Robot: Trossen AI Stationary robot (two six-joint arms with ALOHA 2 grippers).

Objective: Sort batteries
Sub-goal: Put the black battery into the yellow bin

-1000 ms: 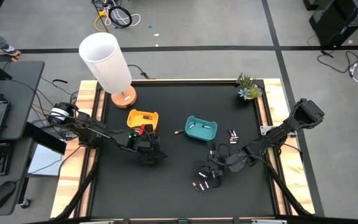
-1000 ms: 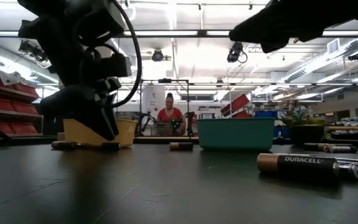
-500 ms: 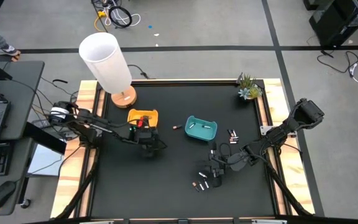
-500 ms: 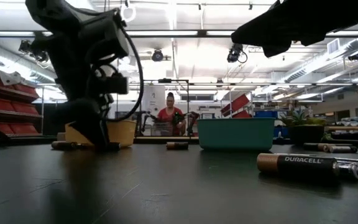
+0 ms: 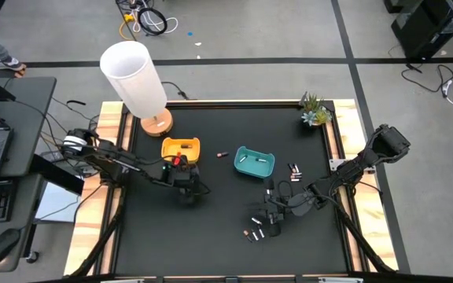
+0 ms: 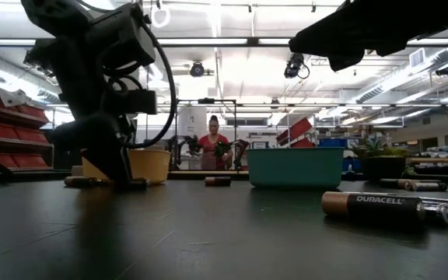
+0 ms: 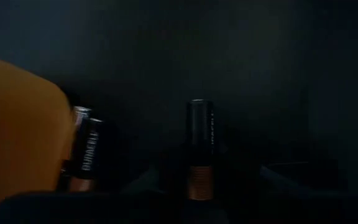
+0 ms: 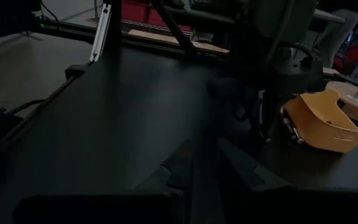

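Note:
In the left wrist view a dark battery with a copper end [image 7: 199, 134] lies on the black mat, between the fingers of my open left gripper [image 7: 207, 183]. I cannot tell whether they touch it. A second battery [image 7: 87, 149] lies beside the yellow tray [image 5: 181, 148]. My left gripper [image 5: 185, 187] stands just on the near side of that tray. One loose battery [image 5: 221, 155] lies between the yellow tray and the teal tray [image 5: 255, 163]. My right gripper [image 5: 274, 212] hovers near more batteries [image 5: 254, 233] [image 5: 293, 170].
A white lamp [image 5: 136, 79] stands at the far left corner and a small plant [image 5: 314, 110] at the far right. A Duracell battery [image 6: 372, 204] lies close to the low camera. A person [image 6: 212, 141] sits in the room behind.
My left gripper has gone a little toward the far edge and the yellow tray, rolled at the wrist, and settled low over the mat. The loose battery between the two trays has rolled toward the far edge.

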